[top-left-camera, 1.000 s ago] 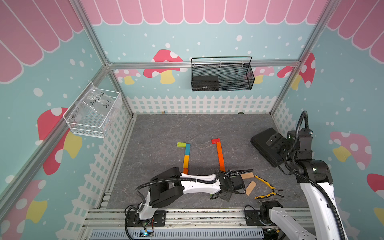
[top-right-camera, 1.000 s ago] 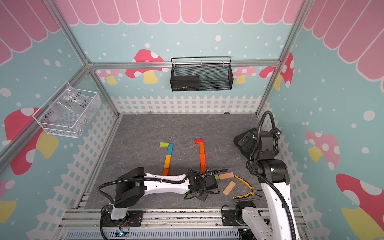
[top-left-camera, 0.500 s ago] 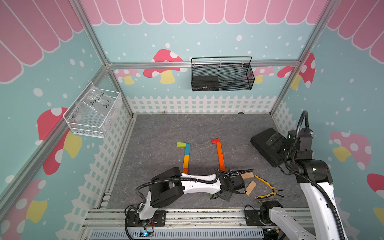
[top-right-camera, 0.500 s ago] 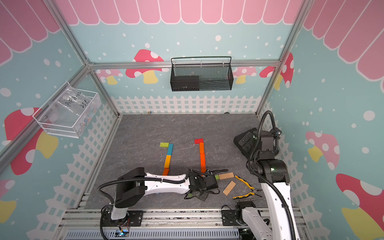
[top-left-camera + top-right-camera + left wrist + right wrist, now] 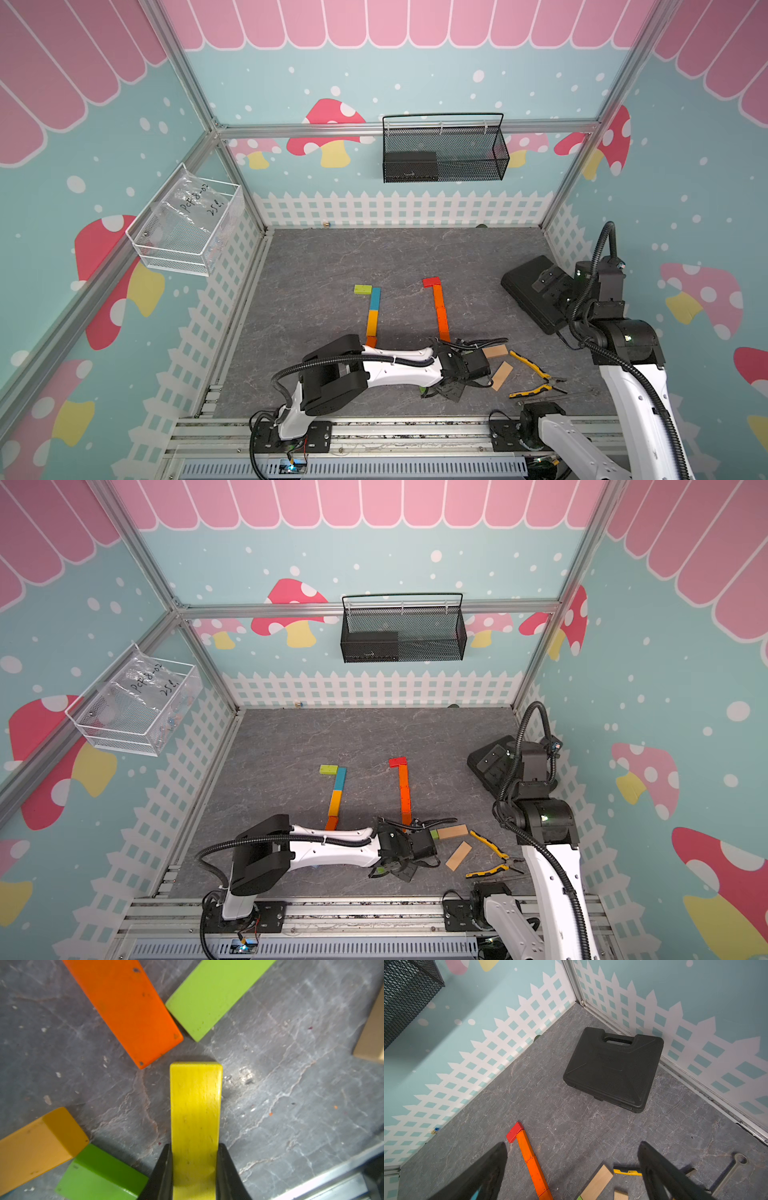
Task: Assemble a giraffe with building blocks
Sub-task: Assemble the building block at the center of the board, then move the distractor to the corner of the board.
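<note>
Left claw (image 5: pixel 194 1147) clamped the yellow block (image 5: pixel 195 1101) by one end, risking swivel into the nearby orange block (image 5: pixel 124 1007); right claw (image 5: pixel 572 1145) stood apart.

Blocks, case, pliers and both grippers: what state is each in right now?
left gripper: shut, fingers clamping one end of the yellow block
yellow block: held by the left gripper
right gripper: open, empty
black case: closed, flat on the floor
pliers: handles spread, lying on the floor
orange column: flat, end to end, red block across its far end
tan blocks: loose, flat on the floor
</note>
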